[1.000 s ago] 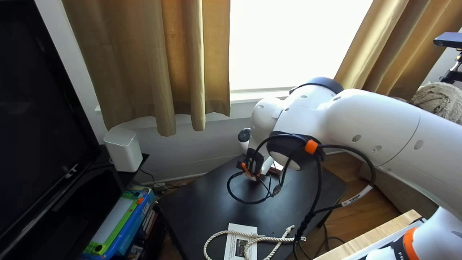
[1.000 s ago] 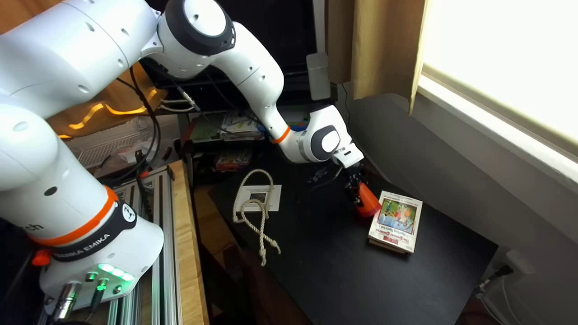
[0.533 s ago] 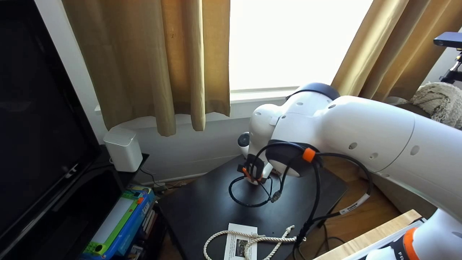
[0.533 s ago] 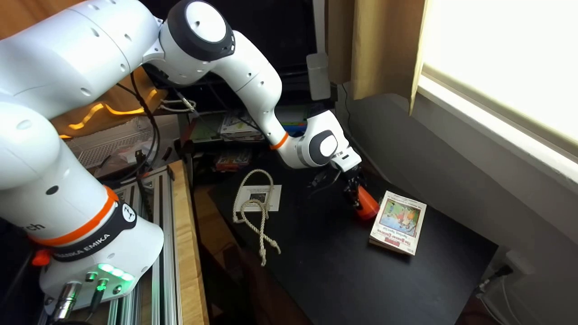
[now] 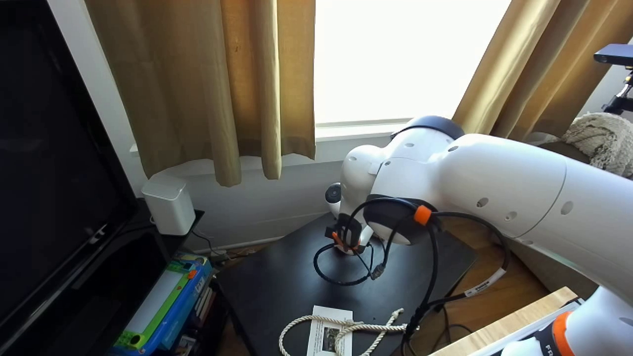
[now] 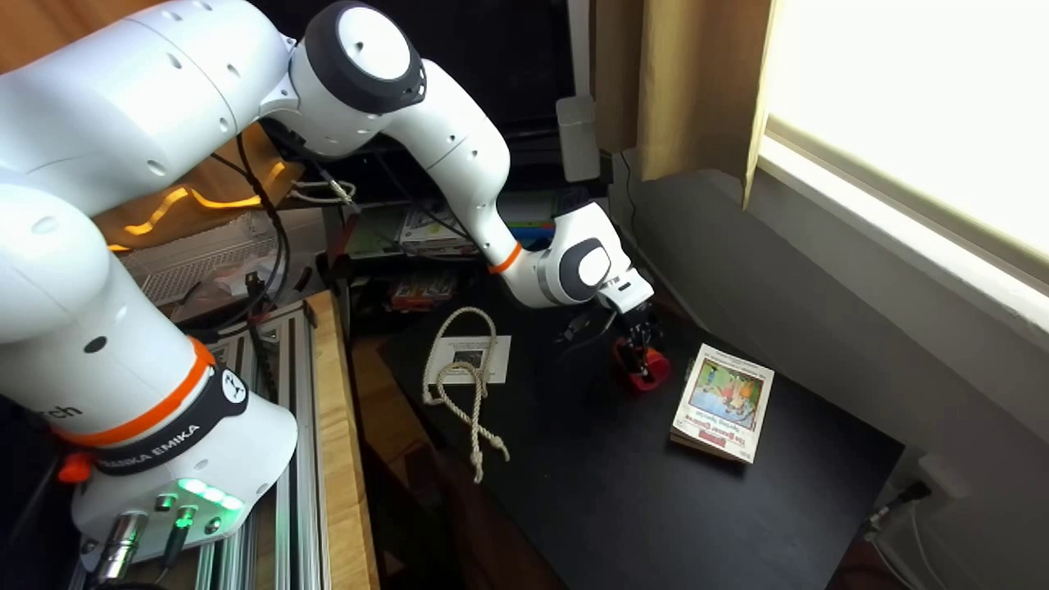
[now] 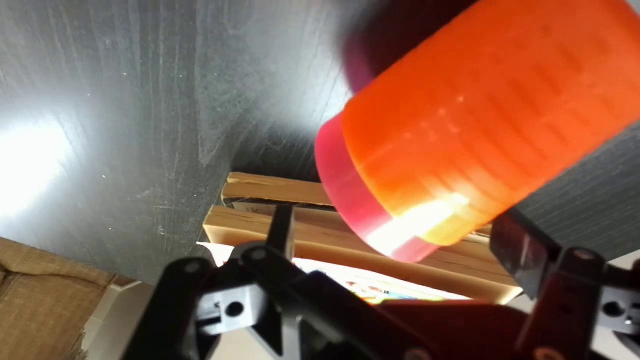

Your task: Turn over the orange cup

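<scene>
The orange cup [image 7: 480, 115] is large in the wrist view, tilted, with a pinkish see-through band at its lower-left end. My gripper [image 7: 402, 230] is open, its two black fingers wide apart. The cup's pinkish end overlaps the space between the fingers in the picture, and I see no finger pressing on it. In an exterior view the cup [image 6: 653, 373] is low at the black table [image 6: 623, 483], right at the gripper [image 6: 639, 348] and partly hidden behind it. Whether it rests fully on its side is hard to tell. In an exterior view [image 5: 346, 242] the arm hides the cup.
A small stack of books [image 6: 725, 401] lies close to the right of the cup; its page edges show in the wrist view [image 7: 310, 225]. A rope [image 6: 475, 410] and a printed card [image 6: 496, 360] lie on the table's near side. The wall and window stand behind.
My arm came down slightly. The cup stuck out from the gripper towards the books; now it has dropped and swung back under the gripper, apart from them. The books shifted slightly right.
</scene>
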Motion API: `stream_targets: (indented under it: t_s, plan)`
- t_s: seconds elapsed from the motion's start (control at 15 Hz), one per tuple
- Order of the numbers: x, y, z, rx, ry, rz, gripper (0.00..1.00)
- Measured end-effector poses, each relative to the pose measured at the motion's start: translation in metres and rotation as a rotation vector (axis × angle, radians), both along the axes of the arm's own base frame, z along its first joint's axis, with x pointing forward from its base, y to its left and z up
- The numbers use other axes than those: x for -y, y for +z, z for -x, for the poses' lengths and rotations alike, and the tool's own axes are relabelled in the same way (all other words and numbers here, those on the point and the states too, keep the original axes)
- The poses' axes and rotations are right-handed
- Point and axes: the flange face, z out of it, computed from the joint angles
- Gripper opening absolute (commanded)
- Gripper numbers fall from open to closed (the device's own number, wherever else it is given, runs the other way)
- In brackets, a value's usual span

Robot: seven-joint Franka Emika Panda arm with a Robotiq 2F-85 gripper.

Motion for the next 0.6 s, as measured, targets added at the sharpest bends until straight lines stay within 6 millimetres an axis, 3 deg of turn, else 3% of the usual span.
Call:
stream_targets:
  t_s: [0.6]
  plan:
    - [0.028, 0.017, -0.015, -0.018, 0.033, -0.044, 1.00]
